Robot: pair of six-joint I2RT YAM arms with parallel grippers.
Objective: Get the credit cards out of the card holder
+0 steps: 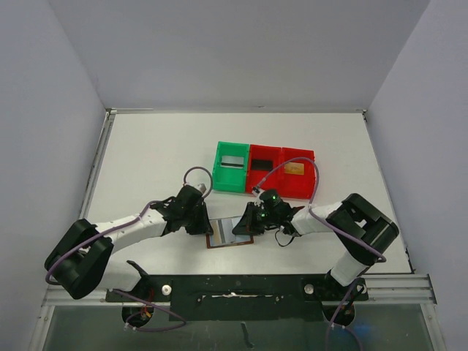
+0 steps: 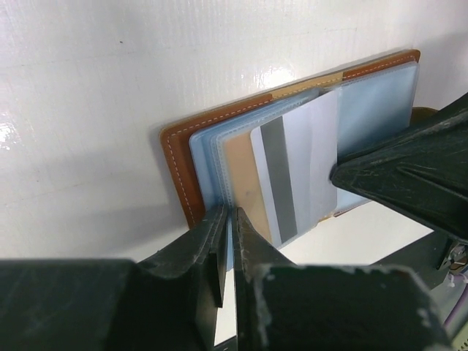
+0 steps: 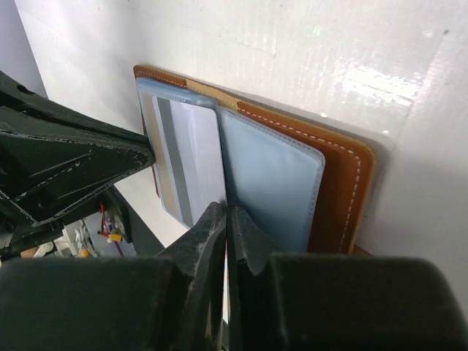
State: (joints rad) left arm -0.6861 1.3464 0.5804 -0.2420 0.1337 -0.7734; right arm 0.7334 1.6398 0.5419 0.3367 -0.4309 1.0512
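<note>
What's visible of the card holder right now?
The card holder is a brown leather bifold with pale stitching and grey-blue plastic sleeves, lying open and flat on the white table between the arms. A pale grey card with a dark stripe lies among its sleeves. The left gripper is pinched shut on a sleeve edge. The right gripper is shut at the opposite side, where card meets sleeve; which it holds is unclear.
</note>
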